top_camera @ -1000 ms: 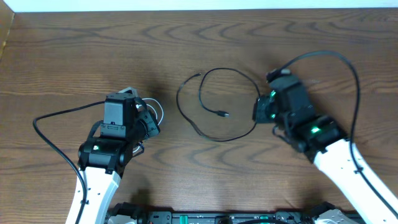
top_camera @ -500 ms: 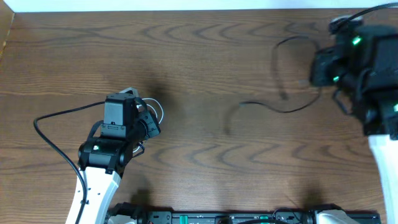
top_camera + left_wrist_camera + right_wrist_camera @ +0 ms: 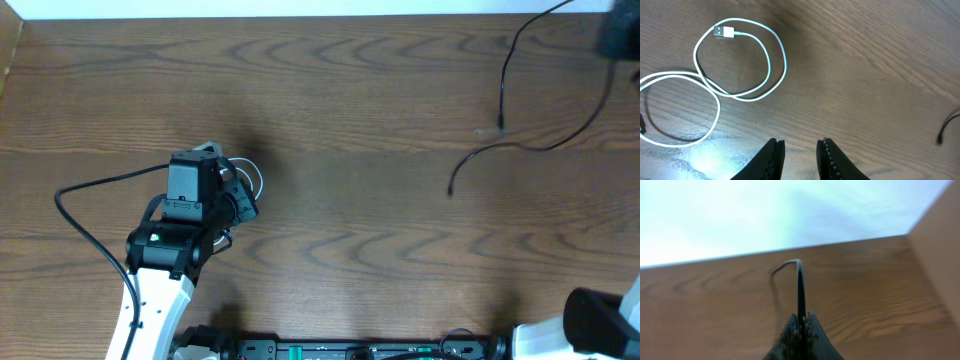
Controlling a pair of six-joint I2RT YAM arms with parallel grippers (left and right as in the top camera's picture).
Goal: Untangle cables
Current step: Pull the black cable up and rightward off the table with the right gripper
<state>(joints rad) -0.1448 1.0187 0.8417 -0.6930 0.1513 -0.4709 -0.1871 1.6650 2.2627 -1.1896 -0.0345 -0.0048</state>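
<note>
While your right gripper (image 3: pixel 801 322) pinches the black cable (image 3: pixel 801 287), the separating looks nearly done: lay it down apart. The white cable (image 3: pixel 740 65) lies ahead of your slightly parted, empty left gripper (image 3: pixel 800 147).

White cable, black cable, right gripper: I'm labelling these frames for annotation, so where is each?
white cable (image 3: pixel 724 32), left wrist view, on its plug end.
black cable (image 3: pixel 801 290), right wrist view, on the stretch rising from the jaws.
right gripper (image 3: pixel 801 321), right wrist view, between its closed fingertips.

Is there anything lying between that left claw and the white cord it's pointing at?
Nothing visible does. Only bare table separates the left gripper from the white cable looped on the wood. The black cable is far off to the right, clear of that path.
</note>
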